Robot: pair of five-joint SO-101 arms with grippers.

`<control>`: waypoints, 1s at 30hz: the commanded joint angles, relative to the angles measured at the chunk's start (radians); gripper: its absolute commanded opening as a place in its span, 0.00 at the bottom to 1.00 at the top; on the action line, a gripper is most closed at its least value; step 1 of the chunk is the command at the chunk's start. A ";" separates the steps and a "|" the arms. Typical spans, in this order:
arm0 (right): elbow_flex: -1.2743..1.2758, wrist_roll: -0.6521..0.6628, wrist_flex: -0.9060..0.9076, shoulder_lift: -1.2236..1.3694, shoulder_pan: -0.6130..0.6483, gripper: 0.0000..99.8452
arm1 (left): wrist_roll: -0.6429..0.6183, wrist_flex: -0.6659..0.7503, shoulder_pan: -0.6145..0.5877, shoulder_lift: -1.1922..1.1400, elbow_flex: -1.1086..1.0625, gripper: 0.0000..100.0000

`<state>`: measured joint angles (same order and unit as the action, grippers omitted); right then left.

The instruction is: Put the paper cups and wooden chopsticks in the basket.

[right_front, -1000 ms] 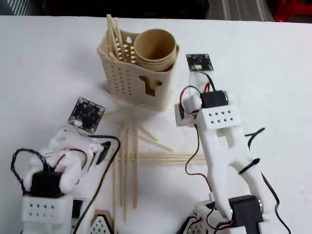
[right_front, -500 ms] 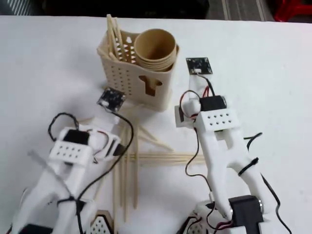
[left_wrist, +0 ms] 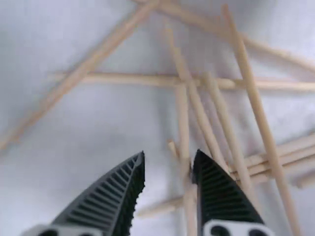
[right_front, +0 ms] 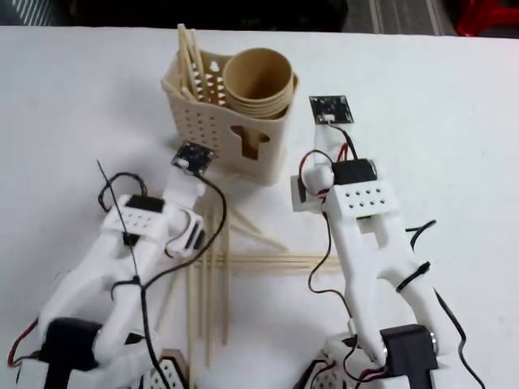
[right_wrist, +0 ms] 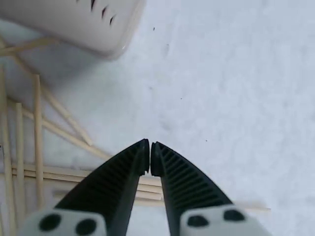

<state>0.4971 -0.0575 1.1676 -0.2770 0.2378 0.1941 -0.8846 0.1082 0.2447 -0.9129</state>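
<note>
Basket [right_front: 212,134] stands upright toward the far edge of the table [right_front: 454,130], a little left of its middle. Paper cups [right_front: 258,79] sit nested as one stack inside the basket, on its right side, mouth up. A few upright chopsticks [right_front: 188,53] lean in the basket's left side, tips poking above the rim.

Loose chopsticks [right_front: 259,263] lie flat on the table between the basket and the near edge. One bundle runs across toward the right arm [right_front: 361,215]. Several others run toward the near edge, crossing that bundle. A couple lie slanted close to the basket's foot.

Left arm [right_front: 134,243] reaches from the near left corner, its wrist over the left end of the scatter, just short of the basket. Left gripper [left_wrist: 168,157] has its jaws apart, nothing pinched. The loose chopsticks [left_wrist: 123,78] lie criss-crossed under it, one stick running out of the gap close against a finger [left_wrist: 219,196].

Right gripper [right_wrist: 149,147] has its jaws closed tip to tip, holding nothing. It sits over bare table just beside the ends of the loose chopsticks [right_wrist: 37,132], with the basket's corner [right_wrist: 74,22] near.
</note>
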 commanded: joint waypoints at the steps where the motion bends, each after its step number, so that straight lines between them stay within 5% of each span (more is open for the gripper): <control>1: -0.005 -0.009 -0.013 -0.024 -0.012 0.02 | -0.003 -0.035 0.047 -0.033 0.066 0.14; 16: -0.005 -0.006 -0.013 -0.024 -0.012 0.02 | 0.026 -0.115 0.090 -0.058 0.106 0.02; 30: -0.005 -0.006 -0.013 -0.024 -0.042 0.02 | 0.092 -0.486 0.087 -0.058 0.499 0.02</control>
<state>0.4971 -0.0575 1.1676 -0.2770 0.2087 0.2585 -1.3034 0.1849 0.1757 -0.5094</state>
